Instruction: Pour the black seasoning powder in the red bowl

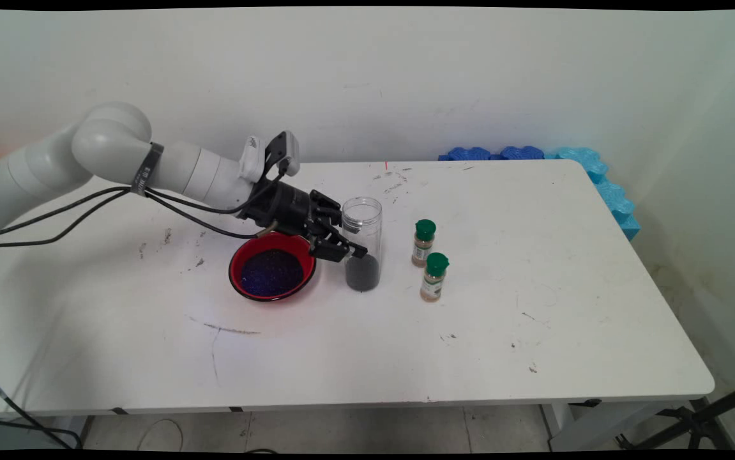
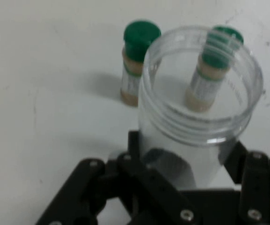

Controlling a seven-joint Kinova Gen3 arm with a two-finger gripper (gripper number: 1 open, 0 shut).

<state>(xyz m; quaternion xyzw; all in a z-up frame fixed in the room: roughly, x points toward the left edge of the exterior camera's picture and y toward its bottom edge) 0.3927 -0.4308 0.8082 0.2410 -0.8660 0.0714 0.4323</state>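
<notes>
Claw [image 1: 349, 248] clenched around clear jar [image 1: 362, 244], upright between red bowl [image 1: 272, 269] and two spice bottles [image 1: 423, 243].

Clear glossy plastic jar [image 1: 362, 243]; shiny red bowl [image 1: 272, 266]; matt white table [image 1: 533, 306], scuffed; rough blue foam [image 1: 597, 172], far right.

light: even, bright | shadows: soft | hand view: slightly blurred, perhaps motion
</notes>
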